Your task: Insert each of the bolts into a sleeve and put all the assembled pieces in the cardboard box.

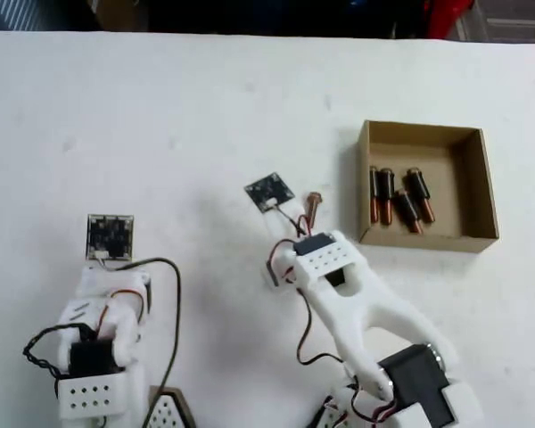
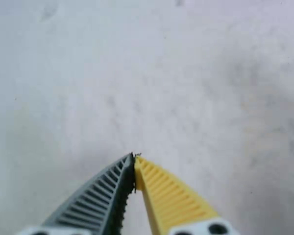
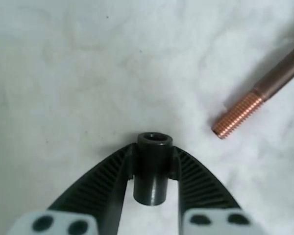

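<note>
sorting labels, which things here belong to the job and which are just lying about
Job: sleeve in the right jaws; loose bolt; cardboard box; assembled pieces inside it.
Lying about: red thing at the back.

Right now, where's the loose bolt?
In the high view the bolt lies on the table between the right gripper and the cardboard box, apart from the sleeve that gripper holds.

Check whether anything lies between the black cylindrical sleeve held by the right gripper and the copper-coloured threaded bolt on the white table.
Nothing visible does. The black cylindrical sleeve sits clamped in the right gripper, and the copper-coloured threaded bolt lies apart from it, with only bare white table between them.
</note>
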Action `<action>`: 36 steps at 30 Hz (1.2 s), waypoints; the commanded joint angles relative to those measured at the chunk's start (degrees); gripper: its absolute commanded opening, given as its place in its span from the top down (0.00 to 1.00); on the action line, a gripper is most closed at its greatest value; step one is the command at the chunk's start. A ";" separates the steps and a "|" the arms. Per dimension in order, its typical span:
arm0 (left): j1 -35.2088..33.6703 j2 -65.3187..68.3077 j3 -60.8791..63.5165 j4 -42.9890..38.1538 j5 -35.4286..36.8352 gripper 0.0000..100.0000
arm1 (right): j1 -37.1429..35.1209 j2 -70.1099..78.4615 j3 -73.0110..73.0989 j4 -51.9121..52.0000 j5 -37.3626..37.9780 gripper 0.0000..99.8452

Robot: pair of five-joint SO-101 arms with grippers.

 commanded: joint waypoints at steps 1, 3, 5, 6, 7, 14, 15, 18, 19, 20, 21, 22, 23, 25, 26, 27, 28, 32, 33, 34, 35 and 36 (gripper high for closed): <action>-0.48 -0.57 -0.26 -1.49 0.35 0.98 | -0.40 1.36 -1.05 -0.22 0.53 0.94; -0.48 -0.57 -0.26 -1.49 0.35 0.98 | -0.40 1.10 -1.05 -0.22 0.53 0.98; -0.48 -0.57 -0.26 -1.49 0.35 0.98 | -0.22 1.10 -1.23 -0.22 0.35 0.98; -0.48 -0.57 -0.26 -1.49 0.35 0.98 | -0.13 1.10 -1.23 -0.22 0.26 0.98; -0.48 -0.57 -0.26 -1.49 0.35 0.98 | -0.04 1.10 -1.32 -0.22 0.18 0.99; -0.48 -0.57 -0.26 -1.58 0.35 0.98 | -0.31 -9.45 -1.67 3.82 0.44 0.98; -0.48 -0.57 -0.26 -1.58 0.35 0.98 | -0.31 -12.53 -1.67 5.41 0.44 0.98; -0.40 -0.57 -0.26 -1.49 0.35 0.98 | 0.13 -22.99 -1.67 10.33 0.53 0.98; -0.31 -0.57 -0.26 -1.49 0.09 0.98 | 0.13 -26.68 -1.58 12.26 0.53 0.98; -0.31 -0.57 -0.26 -1.67 -0.97 0.98 | 0.13 -30.37 -1.58 14.20 0.53 0.98; -0.22 -0.57 -0.26 -1.76 -2.46 0.98 | 0.13 -34.15 -1.58 16.04 0.53 0.98; -0.22 -0.57 -0.26 -1.76 -3.52 0.98 | 0.13 -37.93 -1.58 17.63 0.53 0.98; -0.13 -0.57 -0.26 -1.76 -4.13 0.98 | 0.13 -41.54 -1.49 19.12 0.53 0.98; -0.13 -0.57 -0.26 -1.76 -4.31 0.98 | 0.84 -48.13 -1.49 21.85 0.53 0.98; -0.13 -0.57 -0.26 -1.76 -4.31 0.98 | 1.63 -50.86 -1.58 22.73 0.53 0.98; -0.13 -0.57 -0.26 -1.76 -4.31 0.98 | 2.95 -53.41 -1.58 23.16 0.53 0.98; -0.13 -0.57 -0.26 -1.76 -4.31 0.98 | 4.79 -55.60 -1.41 23.34 0.53 0.98; -0.13 -0.57 -0.26 -1.76 -4.31 0.98 | 12.44 -61.32 -1.23 25.10 0.53 0.98; -0.13 -0.57 -0.26 -1.76 -4.31 0.98 | 13.58 -62.11 -1.23 25.27 0.53 0.98; -0.13 -0.57 -0.26 -1.76 -4.31 0.98 | 14.37 -62.73 -1.05 25.27 0.53 0.98; -0.13 -0.57 -0.26 -1.76 -4.31 0.98 | 14.64 -63.69 -0.26 25.19 0.53 0.98; -0.13 -0.57 -0.26 -1.76 -4.31 0.98 | 14.55 -64.31 0.53 25.10 0.62 0.98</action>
